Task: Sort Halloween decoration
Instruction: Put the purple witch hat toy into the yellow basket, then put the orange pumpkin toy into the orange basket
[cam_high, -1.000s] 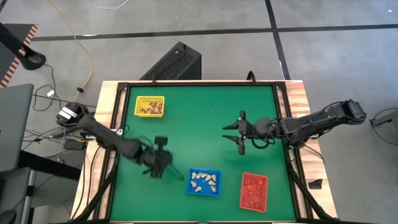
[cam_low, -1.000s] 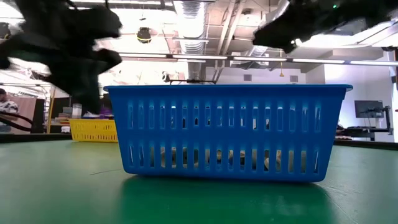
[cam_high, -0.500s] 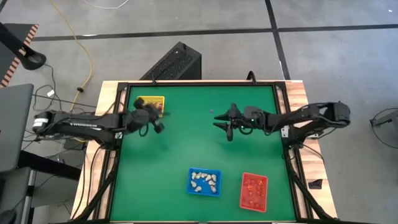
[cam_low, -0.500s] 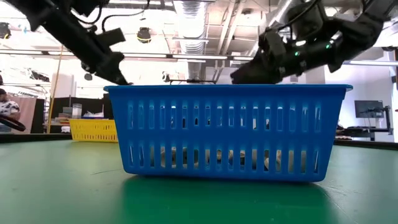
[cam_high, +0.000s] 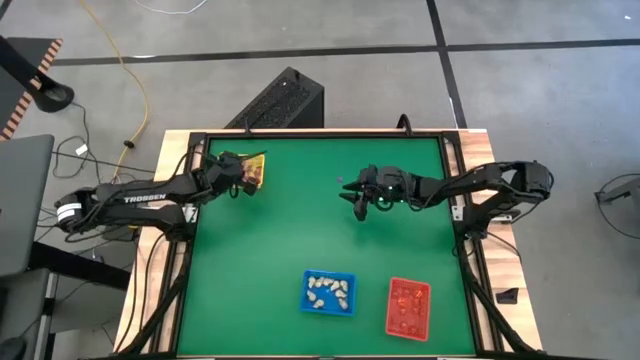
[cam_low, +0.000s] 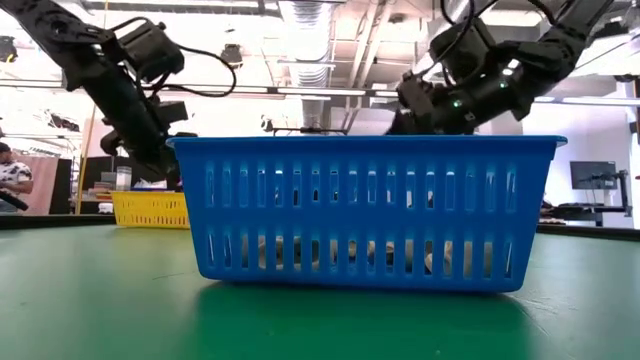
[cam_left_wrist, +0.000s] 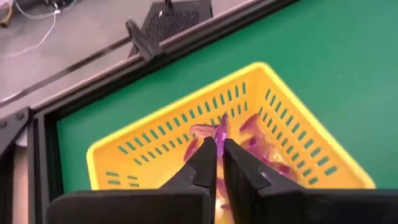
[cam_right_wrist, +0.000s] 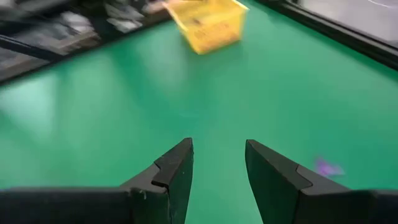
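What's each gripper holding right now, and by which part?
Left gripper: a purple trinket pinched by its lower end, above the yellow tray. Right gripper: nothing, jaws open.

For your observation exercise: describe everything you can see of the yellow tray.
The yellow tray is a small rectangular basket of plastic look, its walls pierced by rows of slots. It sits upright on the green table at its far left corner. Purple trinkets lie inside. The left gripper hangs above it, shut on one.
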